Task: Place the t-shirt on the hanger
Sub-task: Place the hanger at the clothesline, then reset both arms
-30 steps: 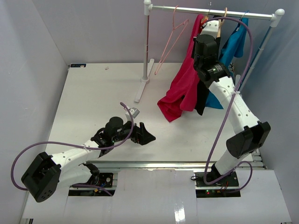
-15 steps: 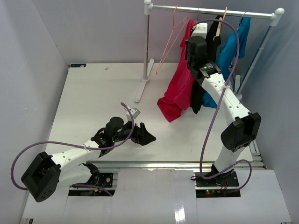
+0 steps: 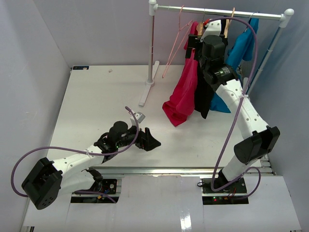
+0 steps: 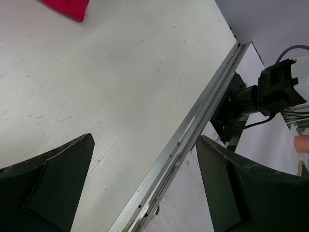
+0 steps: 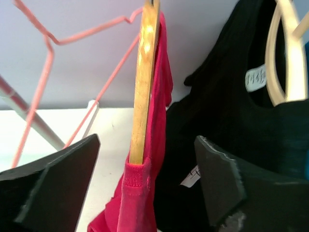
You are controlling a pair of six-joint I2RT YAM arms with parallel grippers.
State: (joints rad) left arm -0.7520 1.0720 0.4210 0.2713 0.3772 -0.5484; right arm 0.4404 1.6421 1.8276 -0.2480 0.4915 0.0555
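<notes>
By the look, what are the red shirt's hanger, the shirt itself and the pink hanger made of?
Hanger: wood, it seems; light tan and glossy with a bright glare patch, so probably varnished.
T-shirt: soft knit cloth, matte magenta, with a ribbed edge, hanging in folds.
Pink hanger: a thin bent rod, likely coated wire or plastic; cannot tell which.

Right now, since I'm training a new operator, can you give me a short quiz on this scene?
1. True or false: the right gripper is shut on the t-shirt.
2. The t-shirt hangs on: A the pink wire hanger; B the wooden hanger; C the right gripper.
3. Which gripper hovers over the table, and how do its jaws stand?
Key: 1 false, it is open; 2 B; 3 the left gripper, open.
</notes>
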